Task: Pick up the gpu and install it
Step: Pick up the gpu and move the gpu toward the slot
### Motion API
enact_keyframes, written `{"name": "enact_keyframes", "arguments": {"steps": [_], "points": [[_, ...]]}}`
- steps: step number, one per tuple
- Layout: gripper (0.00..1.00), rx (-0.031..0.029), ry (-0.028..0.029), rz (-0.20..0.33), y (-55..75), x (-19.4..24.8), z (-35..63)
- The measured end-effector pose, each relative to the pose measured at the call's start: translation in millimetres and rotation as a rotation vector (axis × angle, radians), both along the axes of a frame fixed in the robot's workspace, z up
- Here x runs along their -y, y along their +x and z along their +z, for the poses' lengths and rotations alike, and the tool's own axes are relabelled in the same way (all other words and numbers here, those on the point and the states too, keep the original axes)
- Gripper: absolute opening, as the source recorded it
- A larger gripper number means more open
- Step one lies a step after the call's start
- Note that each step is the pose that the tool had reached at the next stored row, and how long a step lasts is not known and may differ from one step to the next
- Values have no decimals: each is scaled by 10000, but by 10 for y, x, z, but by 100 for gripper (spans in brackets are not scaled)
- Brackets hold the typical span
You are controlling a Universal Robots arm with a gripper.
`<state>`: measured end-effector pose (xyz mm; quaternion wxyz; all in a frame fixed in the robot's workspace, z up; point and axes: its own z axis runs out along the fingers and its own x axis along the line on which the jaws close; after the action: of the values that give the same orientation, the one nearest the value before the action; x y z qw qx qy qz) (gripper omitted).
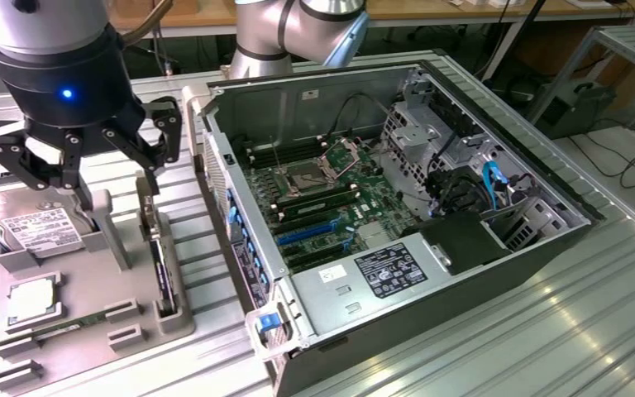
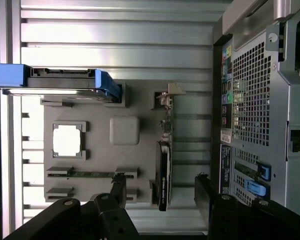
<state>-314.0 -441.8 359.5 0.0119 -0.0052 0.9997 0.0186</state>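
GPU (image 1: 161, 273) stood on edge in a slot of the grey tray (image 1: 97, 281), along the tray's side toward the exterior view's right. It was a thin black card with its pale metal bracket at the end of the tray farther from the exterior camera. In the wrist view the GPU (image 2: 163, 180) ran lengthwise along that same side of the tray (image 2: 140, 160).

At the tray's corner toward the exterior view's left, a silver hard drive (image 1: 36, 225) with a white label leaned in its holder; the wrist view showed blue pieces at the hard drive's (image 2: 55, 80) ends. A square processor chip (image 1: 33, 299) lay flat in a pocket on the tray, nearer the camera than the drive. A slim green memory stick (image 1: 69, 325) sat in a slot at the tray's near end.

Above the far half of the tray hung the gripper (image 1: 102, 169) on the arm (image 1: 64, 66). Its jaws stood wide apart and held nothing. From the wrist camera, the gripper (image 2: 160, 187) had one black finger on each side of the GPU, with clear gaps between them and the card.

Just beside the tray, toward the exterior view's right, an open computer case (image 1: 284, 107) lay on its side on the ribbed metal surface (image 1: 538, 331). Its green motherboard (image 1: 329, 198) was exposed, with a labelled power supply (image 1: 384, 269) at the near end.
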Motion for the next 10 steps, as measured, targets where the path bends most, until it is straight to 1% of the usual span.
{"name": "enact_keyframes", "arguments": {"steps": [10], "points": [[66, -1, 0, 0, 0, 0, -99]]}}
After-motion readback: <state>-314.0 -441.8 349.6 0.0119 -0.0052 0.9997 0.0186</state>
